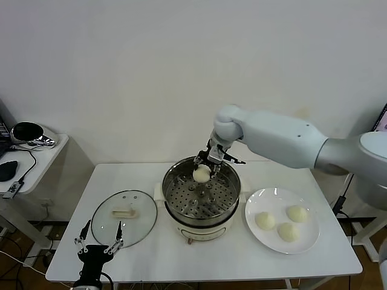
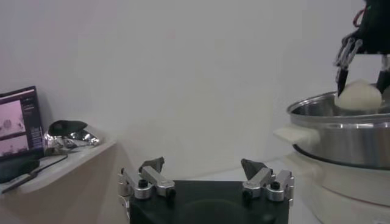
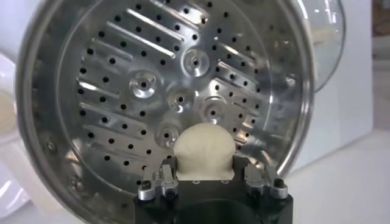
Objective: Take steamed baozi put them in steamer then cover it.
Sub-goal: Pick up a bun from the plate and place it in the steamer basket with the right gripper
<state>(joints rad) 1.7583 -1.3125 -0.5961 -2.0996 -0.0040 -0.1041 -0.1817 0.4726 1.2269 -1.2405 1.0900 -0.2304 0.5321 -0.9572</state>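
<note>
White table, my right gripper [image 1: 204, 167] pinches one baozi [image 1: 201, 174] above the steamer's [image 1: 227, 181] tray; left gripper [image 1: 97, 241] idles spread wide. Letting go early could bounce it out.

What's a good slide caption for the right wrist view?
Right end effector holds a baozi over the steamer tray.

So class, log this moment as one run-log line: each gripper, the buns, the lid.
right gripper: holds baozi over steamer | left gripper: open, idle at near table edge | plate: three buns | cover: on table
</note>
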